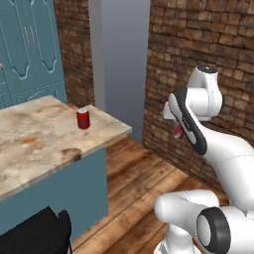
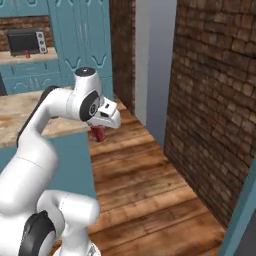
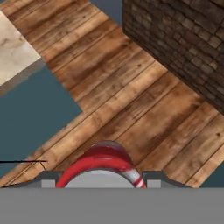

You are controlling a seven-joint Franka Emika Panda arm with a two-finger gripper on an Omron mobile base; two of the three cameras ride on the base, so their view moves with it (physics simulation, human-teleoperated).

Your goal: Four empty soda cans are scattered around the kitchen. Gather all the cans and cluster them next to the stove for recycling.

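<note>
Here the gripper (image 3: 100, 183) is clamped on a soda can (image 3: 101, 164), held over open wooden floor (image 3: 144, 109) between the counter (image 1: 44, 139) corner and brick wall (image 2: 220, 100). A second can (image 1: 83, 118) stands upright near the counter's far edge.

Brick wall (image 1: 198, 44), plank floor (image 2: 145, 185), teal cabinets (image 1: 30, 49)

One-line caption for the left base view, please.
White arm's gripper carries a red soda can above the wooden floor, while a second can stands on the marbled counter.

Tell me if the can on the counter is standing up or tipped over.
Upright. The can stands on its base near the counter edge, silver top facing up.
</note>
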